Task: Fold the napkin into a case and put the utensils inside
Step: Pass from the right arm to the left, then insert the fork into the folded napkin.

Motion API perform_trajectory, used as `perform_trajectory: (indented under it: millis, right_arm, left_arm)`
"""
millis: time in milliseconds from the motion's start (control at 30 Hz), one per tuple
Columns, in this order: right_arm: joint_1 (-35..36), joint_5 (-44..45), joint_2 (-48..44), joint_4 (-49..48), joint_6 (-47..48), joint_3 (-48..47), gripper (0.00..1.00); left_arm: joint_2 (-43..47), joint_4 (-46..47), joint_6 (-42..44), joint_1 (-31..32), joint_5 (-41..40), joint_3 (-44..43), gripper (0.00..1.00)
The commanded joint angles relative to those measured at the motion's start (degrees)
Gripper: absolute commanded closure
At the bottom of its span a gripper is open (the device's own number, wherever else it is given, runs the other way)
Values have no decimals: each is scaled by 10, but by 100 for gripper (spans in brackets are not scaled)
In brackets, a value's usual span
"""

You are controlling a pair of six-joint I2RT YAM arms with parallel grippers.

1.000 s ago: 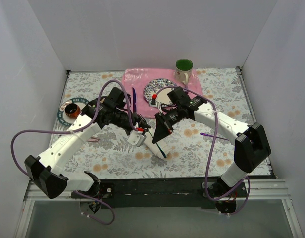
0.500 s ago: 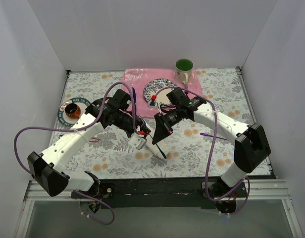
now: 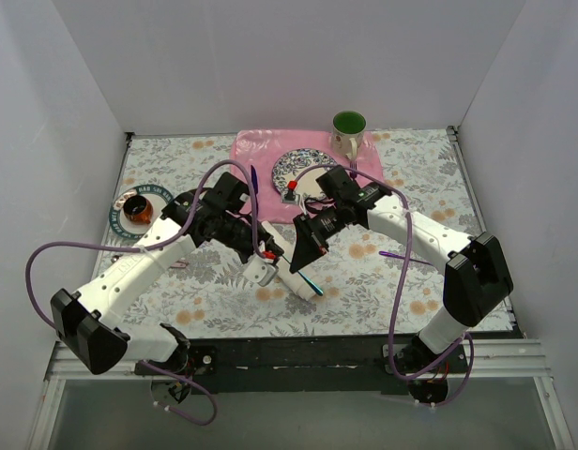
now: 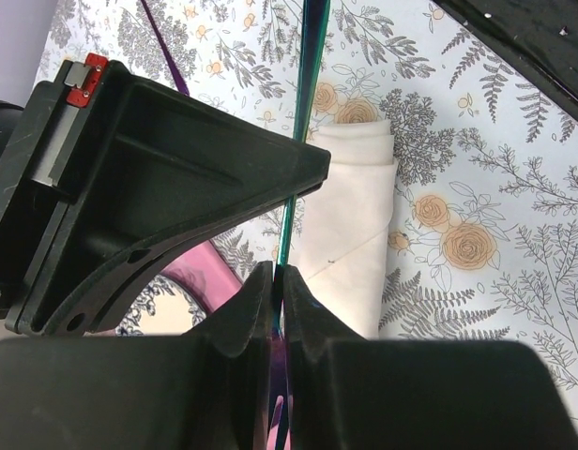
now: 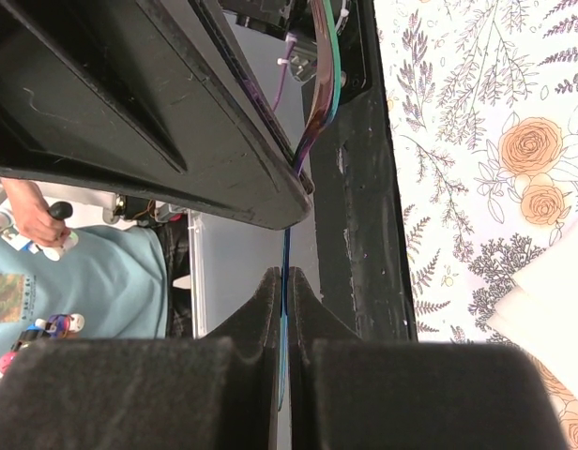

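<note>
The napkin [image 3: 296, 283], folded into a narrow cream-white case [image 4: 350, 234], lies on the floral table between the two arms. My left gripper [image 4: 280, 274] is shut on a thin iridescent teal-purple utensil [image 4: 291, 211] just left of the case. My right gripper [image 5: 285, 277] is shut on a thin blue-edged utensil [image 5: 285, 248], seemingly the same piece. In the top view the left gripper [image 3: 273, 253] and right gripper [image 3: 303, 262] meet above the case, and the utensil's teal tip [image 3: 311, 285] shows at its near end. A corner of the napkin [image 5: 552, 300] shows in the right wrist view.
A pink placemat [image 3: 266, 150] at the back holds a patterned plate [image 3: 300, 167] and a dark purple knife [image 3: 253, 187]. A green mug [image 3: 348, 127] stands behind the plate. A saucer with a brown cup [image 3: 134, 208] sits at the left. A purple piece [image 3: 397, 253] lies right of the arms.
My left gripper has shifted slightly right and toward the near edge and closed its jaws on the utensil. The right gripper has stayed shut and nearly still.
</note>
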State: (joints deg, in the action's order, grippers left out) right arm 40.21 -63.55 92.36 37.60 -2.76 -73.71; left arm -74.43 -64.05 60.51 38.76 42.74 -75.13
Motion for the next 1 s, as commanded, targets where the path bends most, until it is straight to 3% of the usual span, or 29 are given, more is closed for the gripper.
perform_trajectory:
  millis: [0,67,100,167,233,267,400,567,700,967]
  right_arm:
    - [4,-32,-4,-14,5,-29,89]
    - [5,-32,-4,-15,5,-28,75]
    - [4,-32,-3,-15,4,-29,61]
    - [5,-31,-2,-15,4,-30,57]
    - [4,-27,-2,-15,4,-28,36]
    - [4,-25,-3,-15,4,-28,33]
    - [-6,6,-8,-10,4,-27,3]
    - [-72,49,-6,-3,9,-68,1]
    - [-137,60,-5,10,18,-101,1]
    - [-189,84,-24,34,50,-110,1]
  left_arm:
    - [5,12,-11,3,-15,-1,100]
    - [3,16,-19,4,-18,-2,100]
    - [3,16,-21,5,-20,-3,100]
    - [2,20,-29,5,-22,-2,100]
    - [3,24,-32,5,-24,2,100]
    - [7,24,-32,5,-27,7,100]
    - [19,16,-25,5,-61,38,100]
    - [24,24,-14,-22,-92,84,100]
    - [10,60,23,-93,-93,125,100]
    - [-43,106,165,-198,-72,140,100]
